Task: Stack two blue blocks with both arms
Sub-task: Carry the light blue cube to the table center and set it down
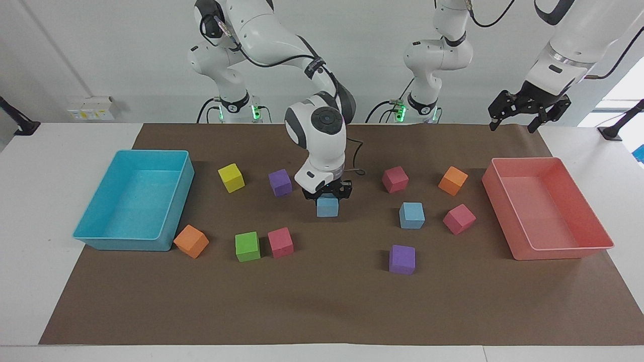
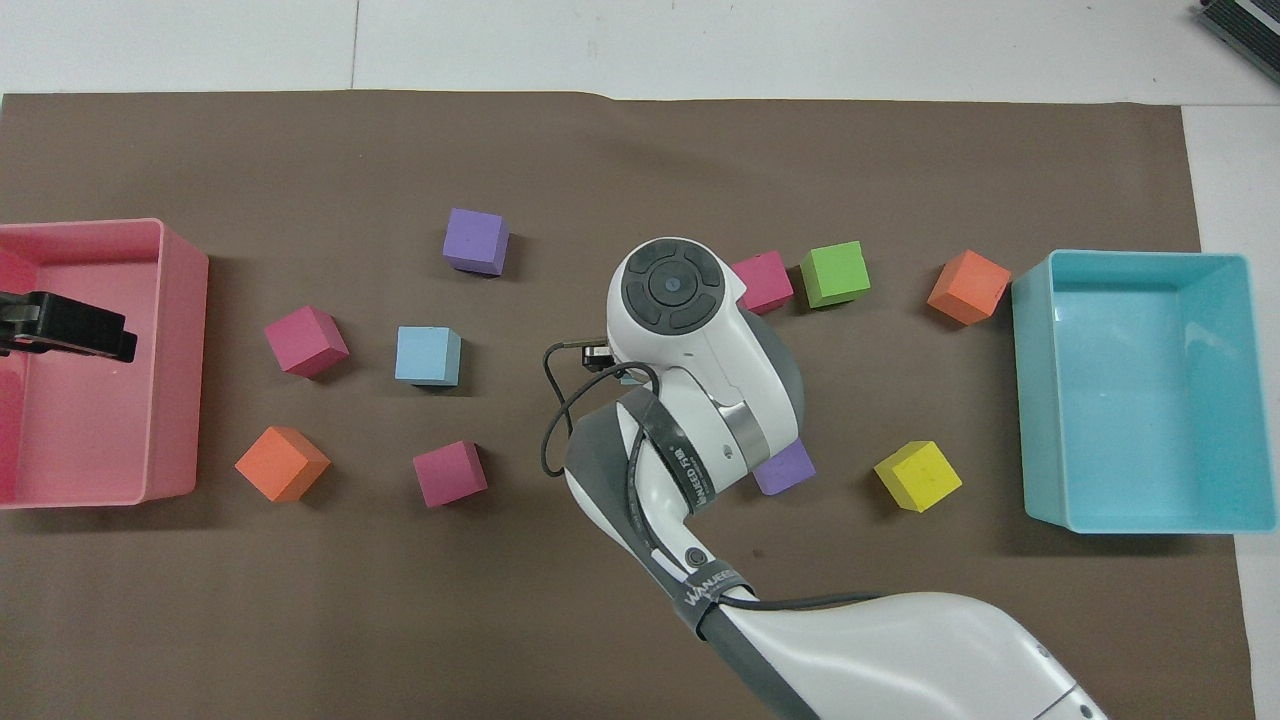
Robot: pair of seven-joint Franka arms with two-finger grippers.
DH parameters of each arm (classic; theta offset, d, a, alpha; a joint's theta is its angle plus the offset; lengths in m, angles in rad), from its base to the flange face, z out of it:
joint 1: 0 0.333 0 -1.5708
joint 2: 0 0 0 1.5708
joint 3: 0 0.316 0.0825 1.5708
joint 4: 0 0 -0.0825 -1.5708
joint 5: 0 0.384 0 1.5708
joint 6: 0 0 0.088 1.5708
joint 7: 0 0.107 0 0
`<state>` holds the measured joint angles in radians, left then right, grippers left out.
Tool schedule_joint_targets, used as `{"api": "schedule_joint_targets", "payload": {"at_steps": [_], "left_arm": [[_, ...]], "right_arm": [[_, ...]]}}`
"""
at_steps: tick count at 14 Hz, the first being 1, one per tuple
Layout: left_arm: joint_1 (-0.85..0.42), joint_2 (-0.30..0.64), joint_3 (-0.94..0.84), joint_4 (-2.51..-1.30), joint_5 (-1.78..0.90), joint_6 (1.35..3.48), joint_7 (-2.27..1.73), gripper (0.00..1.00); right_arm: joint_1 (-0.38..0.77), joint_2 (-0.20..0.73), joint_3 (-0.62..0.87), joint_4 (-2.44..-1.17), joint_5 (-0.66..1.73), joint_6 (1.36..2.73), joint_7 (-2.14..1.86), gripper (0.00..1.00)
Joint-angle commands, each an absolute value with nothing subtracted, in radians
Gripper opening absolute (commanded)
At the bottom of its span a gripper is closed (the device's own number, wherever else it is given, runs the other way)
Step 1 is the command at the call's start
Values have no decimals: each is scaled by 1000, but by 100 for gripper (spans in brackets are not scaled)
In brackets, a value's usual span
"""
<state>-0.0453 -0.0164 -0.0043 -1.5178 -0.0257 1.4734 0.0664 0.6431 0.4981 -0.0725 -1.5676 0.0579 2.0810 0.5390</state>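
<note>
The right hand grips one blue block over mid-tabletop, so the pickup looks done; carrying and stacking remain. The second blue block sits toward the left arm's end, with pink block and purple block near it. The left hand waits, fingers spread and empty, over the pink tray.

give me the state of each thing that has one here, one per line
right gripper: shut on the held blue block, mid-table
held blue block: gripped from above, upright
other blue block: free on the mat, nothing stacked on it
left gripper: open, empty, waiting over the pink tray's corner
pink tray: empty
turquoise tray: empty
</note>
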Motion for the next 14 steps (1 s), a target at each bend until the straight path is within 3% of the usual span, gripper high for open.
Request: {"api": "schedule_joint_targets", "payload": {"at_steps": [1,14], "left_arm": [[-34,-20,-12,-1511,-18,1476,61,100],[-34,-21,-12,-1517,-20,1482,60,100]], "right_arm": [[666,538,-72,-1542,49,2115,566,0],[693,569,-71,-1591,51,2198,549,0]]}}
